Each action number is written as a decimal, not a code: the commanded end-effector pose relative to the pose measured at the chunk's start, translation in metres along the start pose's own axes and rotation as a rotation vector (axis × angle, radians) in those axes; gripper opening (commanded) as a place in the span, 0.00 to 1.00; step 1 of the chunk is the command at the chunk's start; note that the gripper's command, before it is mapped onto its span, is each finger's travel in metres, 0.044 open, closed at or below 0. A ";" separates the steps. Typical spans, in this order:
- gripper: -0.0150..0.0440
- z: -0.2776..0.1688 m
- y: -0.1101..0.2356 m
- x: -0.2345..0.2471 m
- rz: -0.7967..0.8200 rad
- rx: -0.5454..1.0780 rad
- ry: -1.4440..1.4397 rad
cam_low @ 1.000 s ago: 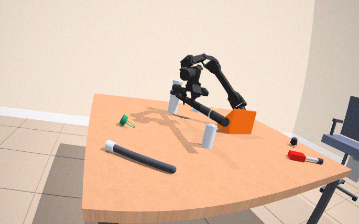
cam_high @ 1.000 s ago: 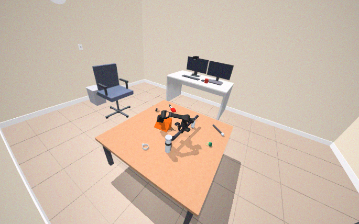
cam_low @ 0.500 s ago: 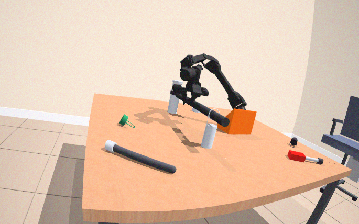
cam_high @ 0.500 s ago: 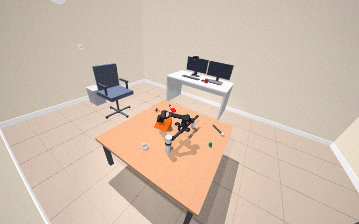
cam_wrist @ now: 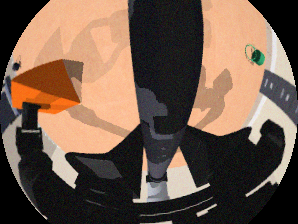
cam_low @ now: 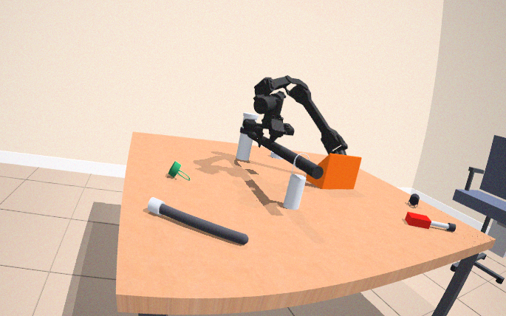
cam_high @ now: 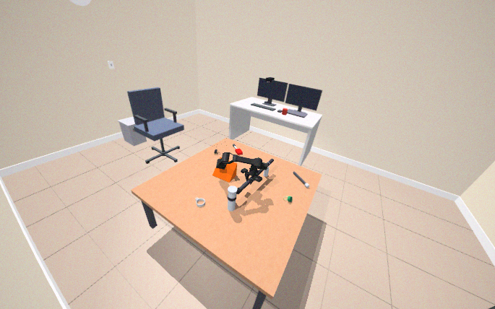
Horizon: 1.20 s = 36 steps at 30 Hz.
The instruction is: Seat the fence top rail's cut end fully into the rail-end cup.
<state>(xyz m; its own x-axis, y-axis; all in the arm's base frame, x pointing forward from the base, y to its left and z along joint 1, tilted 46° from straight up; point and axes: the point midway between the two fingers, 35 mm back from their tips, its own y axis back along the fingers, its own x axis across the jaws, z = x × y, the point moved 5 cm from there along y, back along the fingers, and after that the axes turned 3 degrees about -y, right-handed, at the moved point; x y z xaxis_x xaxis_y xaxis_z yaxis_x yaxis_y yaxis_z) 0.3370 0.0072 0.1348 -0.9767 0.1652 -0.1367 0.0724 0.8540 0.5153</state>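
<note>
The dark top rail (cam_high: 246,185) (cam_low: 286,152) (cam_wrist: 167,60) passes through the thin white wire loop of the cap on the small white post (cam_low: 294,194) (cam_high: 266,172). My gripper (cam_low: 267,142) (cam_wrist: 157,125) is shut on the rail, between the two posts and nearer the big one. The big white post (cam_high: 231,204) (cam_low: 244,148) (cam_wrist: 158,192) stands upright. Its black brace band (cam_high: 231,198) (cam_wrist: 156,179) sits around its upper part, some way below the cap. The rail's far end is close beside the post at about band height. The end cup blends with the dark rail and fingers, so I cannot tell how deep the end sits.
An orange block (cam_high: 224,171) (cam_low: 340,171) (cam_wrist: 47,92) stands near the arm's base. A white ring (cam_high: 200,202) lies near the big post. A green cap (cam_high: 289,198) (cam_low: 174,169) (cam_wrist: 258,56), a dark tube (cam_high: 300,178) (cam_low: 203,224) and a red-handled tool (cam_high: 238,151) (cam_low: 417,220) also lie on the table.
</note>
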 end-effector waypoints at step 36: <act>0.25 -0.001 0.000 0.000 0.002 0.000 -0.001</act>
<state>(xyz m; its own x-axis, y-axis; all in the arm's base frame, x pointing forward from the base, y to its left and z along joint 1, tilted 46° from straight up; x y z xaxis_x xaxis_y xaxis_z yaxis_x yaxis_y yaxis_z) 0.3372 0.0071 0.1343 -0.9766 0.1689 -0.1334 0.0770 0.8531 0.5161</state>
